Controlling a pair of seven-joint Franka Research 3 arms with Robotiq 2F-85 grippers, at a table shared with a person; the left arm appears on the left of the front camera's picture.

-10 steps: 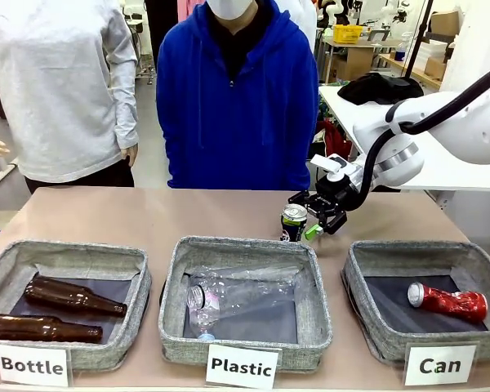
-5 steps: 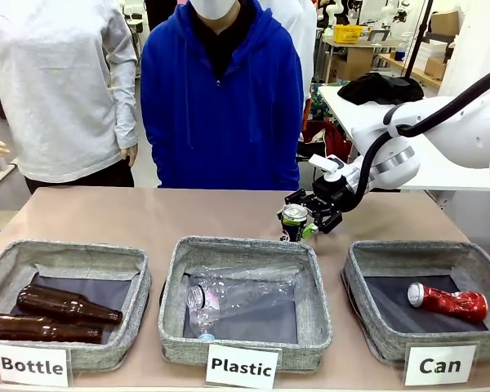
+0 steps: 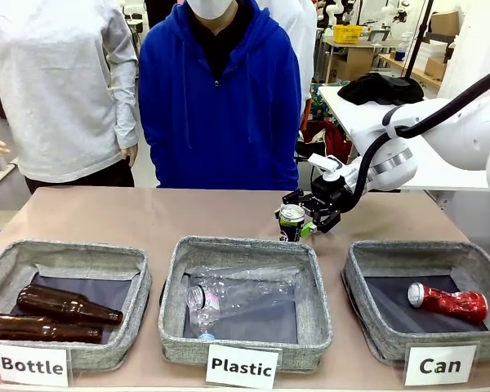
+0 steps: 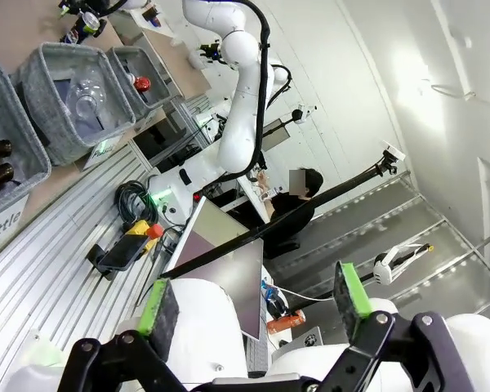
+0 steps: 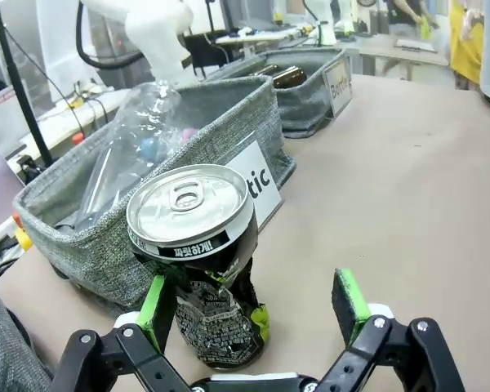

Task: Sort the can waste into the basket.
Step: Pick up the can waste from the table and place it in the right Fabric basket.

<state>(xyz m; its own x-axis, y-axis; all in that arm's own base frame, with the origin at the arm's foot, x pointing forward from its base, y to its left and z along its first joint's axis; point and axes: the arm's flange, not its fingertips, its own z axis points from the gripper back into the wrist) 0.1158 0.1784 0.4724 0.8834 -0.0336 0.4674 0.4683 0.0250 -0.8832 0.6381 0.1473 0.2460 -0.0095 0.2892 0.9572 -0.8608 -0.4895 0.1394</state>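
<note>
the black can [image 3: 292,223] stood upright on the table [image 3: 188,214], just behind the far rim of the "plastic" basket [image 3: 245,300]. the right gripper [image 3: 309,223] was at the can with its jaws spread, one green pad [image 5: 153,300] against the can's side, the other pad apart from it. beside the "plastic" basket, the "can" basket [image 3: 429,298] held the red can [image 3: 447,301] lying on its side. the left gripper [image 4: 256,306] was spread, gripping nothing.

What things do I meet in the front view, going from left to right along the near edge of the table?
Bottle basket with two brown bottles → Plastic basket with clear bottles → Can basket with the red can.
</note>
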